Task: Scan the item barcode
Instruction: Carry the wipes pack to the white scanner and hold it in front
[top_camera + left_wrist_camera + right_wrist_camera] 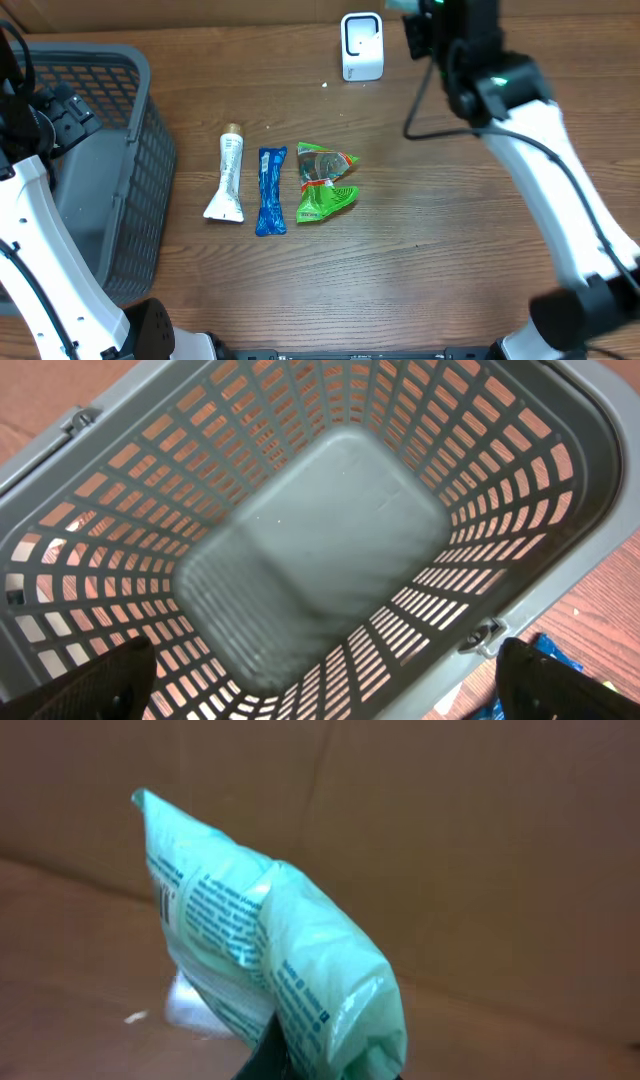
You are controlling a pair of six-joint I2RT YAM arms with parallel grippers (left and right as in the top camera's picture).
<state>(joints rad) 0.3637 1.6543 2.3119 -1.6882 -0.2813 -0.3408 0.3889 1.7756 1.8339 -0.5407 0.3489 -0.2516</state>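
Note:
My right gripper [300,1062] is shut on a pale green printed packet [270,950], held up in front of a brown cardboard wall. A blurred white shape [190,1005] shows behind the packet's lower left. From overhead, the right gripper [425,30] hangs at the table's far edge, just right of the white scanner [361,46]; only a sliver of the packet [405,5] shows there. My left gripper [335,680] is open and empty above the grey basket [560,510], its dark fingertips [100,682] spread wide.
On the wooden table lie a white tube [228,180], a blue packet [271,190] and a green packet [325,180], side by side in the middle. The grey basket [140,150] stands at the left with the left gripper [60,110] over it.

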